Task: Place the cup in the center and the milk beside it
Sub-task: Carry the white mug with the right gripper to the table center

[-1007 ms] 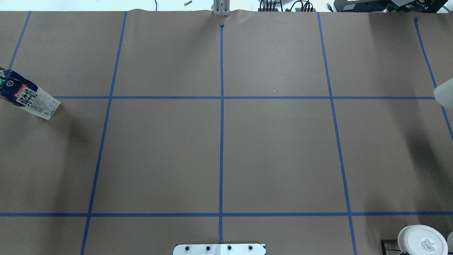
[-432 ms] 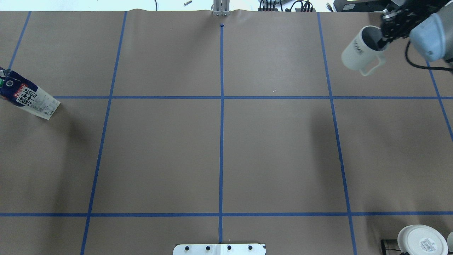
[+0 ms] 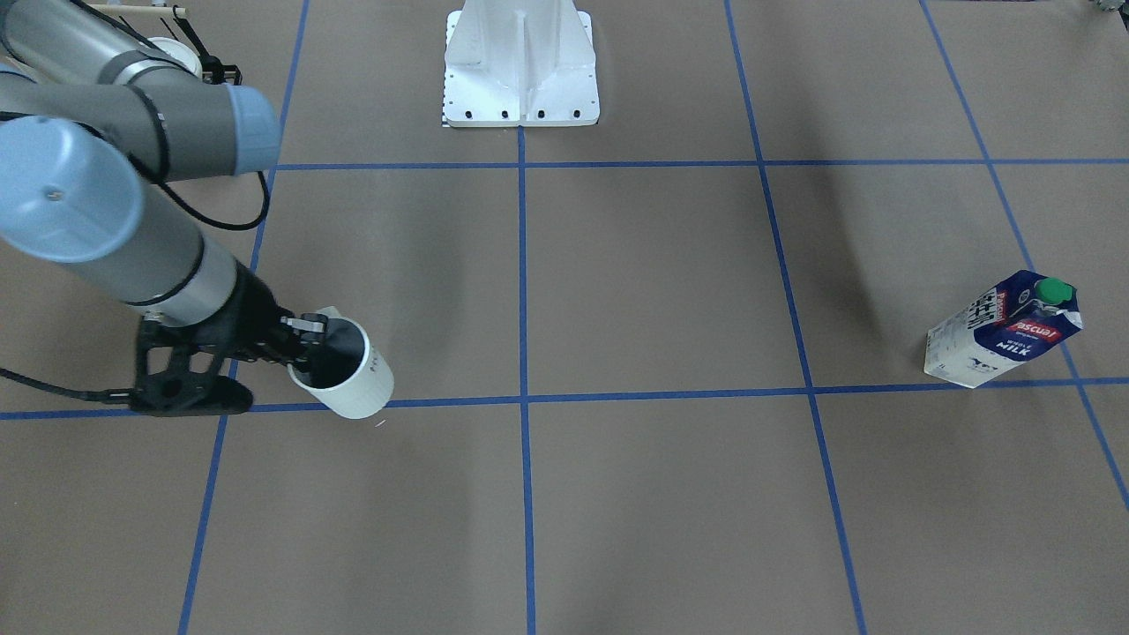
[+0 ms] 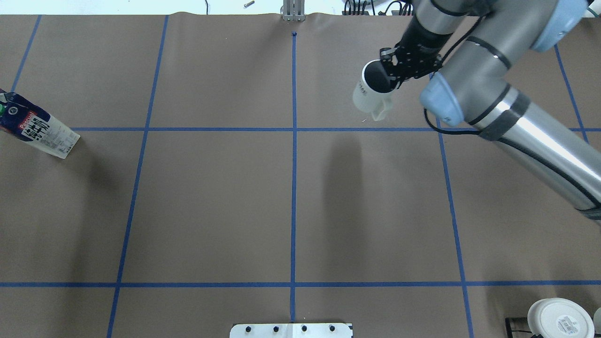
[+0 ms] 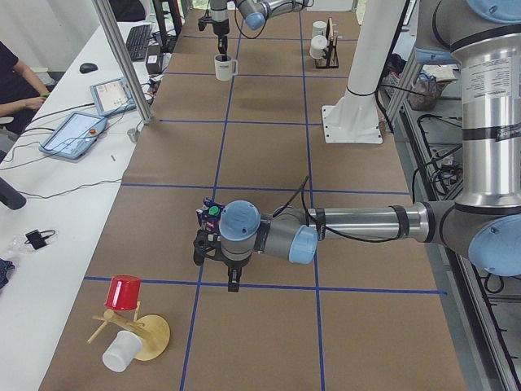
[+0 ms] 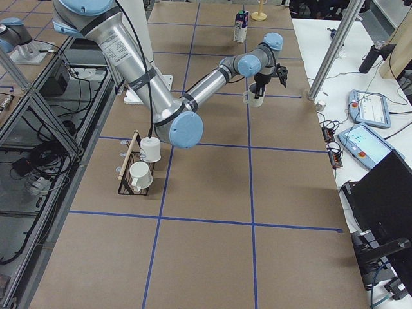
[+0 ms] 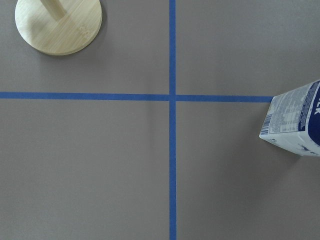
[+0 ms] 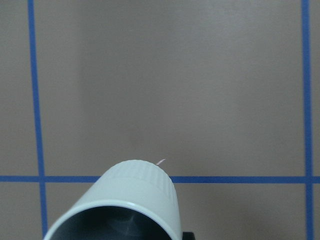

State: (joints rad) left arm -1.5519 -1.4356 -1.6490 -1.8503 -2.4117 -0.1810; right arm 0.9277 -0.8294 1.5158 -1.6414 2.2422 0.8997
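My right gripper is shut on the rim of the cup, a white mug with a dark grey inside, a small handle and faint dark marks on its side. It holds the cup tilted above the table, right of the center crossing. The cup's rim fills the bottom of the right wrist view. The milk, a white and blue carton with a green cap, stands at the far left. In the exterior left view my left gripper hovers beside the milk; I cannot tell if it is open.
A rack with white mugs stands at the near right. The robot's base plate is at the near middle. A wooden stand with a red cup is past the milk; its round base shows in the left wrist view.
My right arm has come in from the right edge with the cup and carried it left, past the right tape line toward the middle line. The milk has not moved.
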